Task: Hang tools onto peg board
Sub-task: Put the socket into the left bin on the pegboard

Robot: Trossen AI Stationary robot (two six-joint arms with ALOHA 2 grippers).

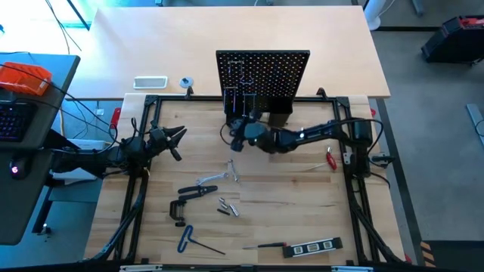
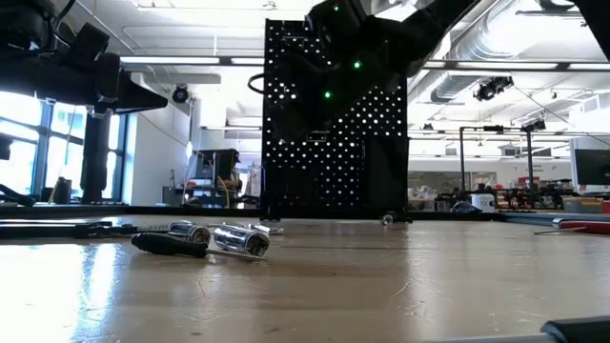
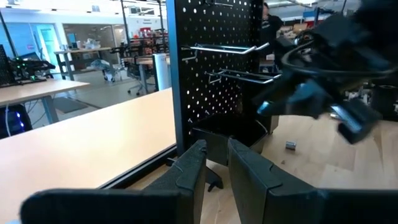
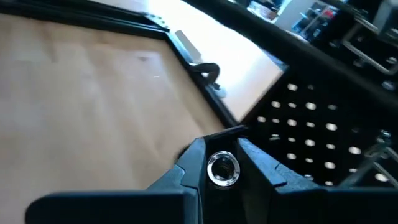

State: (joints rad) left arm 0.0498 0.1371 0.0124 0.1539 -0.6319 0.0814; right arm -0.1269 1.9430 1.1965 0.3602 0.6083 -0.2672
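a: right gripper (image 4: 216, 163) has its fingers closed down on a small silver ring-ended piece, a socket or a wrench (image 4: 222, 168) end, i can't tell which.

b: and where is it relative to the peg board (image 1: 263, 75)?

a: just in front of the board's lower left part, by the holder boxes (image 1: 257, 106). from the grip, the board and its hooks (image 3: 224, 48) lie off to the right, close, so the move looks like a short one that way. the hooks stick out toward the table, so i'd judge the ring has to face them end-on.

b: the left gripper (image 1: 175, 140)?

a: waiting at the table's left side, well off from the board, fingers a narrow gap apart, holding nothing.

b: the rest of the tools?

a: nearest the front edge: level (image 1: 311, 247), hex key (image 1: 186, 238). then c-clamp (image 1: 176, 208), pliers (image 1: 198, 192), sockets (image 1: 228, 206). right arm is clearly nearer the board.
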